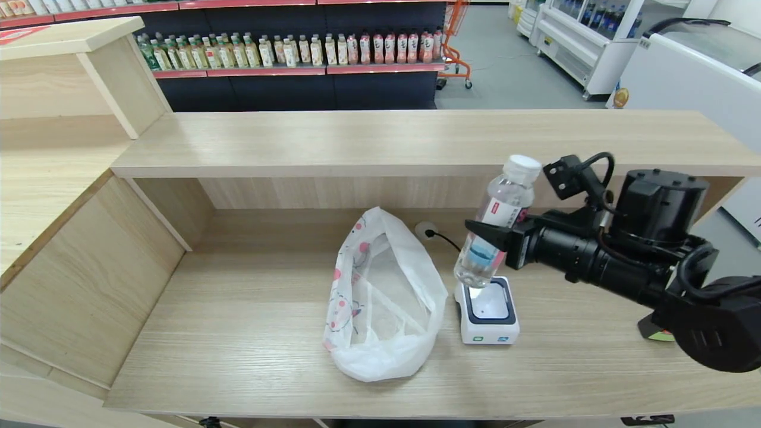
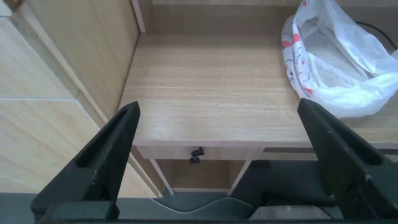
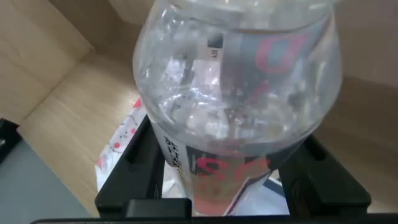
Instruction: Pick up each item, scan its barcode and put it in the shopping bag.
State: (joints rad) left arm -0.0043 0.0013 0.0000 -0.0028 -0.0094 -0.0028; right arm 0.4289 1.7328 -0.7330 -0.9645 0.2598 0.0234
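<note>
- Right gripper (image 1: 486, 236): fingers clamped round the water bottle (image 1: 504, 205), held tilted just above the scanner (image 1: 489, 312).
- Left gripper (image 2: 219, 115): fingers spread, grasping nothing.
- Shopping bag (image 1: 380, 297): lying open on the surface (image 1: 238, 333), beside the scanner.

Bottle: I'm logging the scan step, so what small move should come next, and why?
Probably carry the bottle from the scanner over to the bag. The right end effector holds it tilted just above the scanner, and the bag lies open beside it.
</note>
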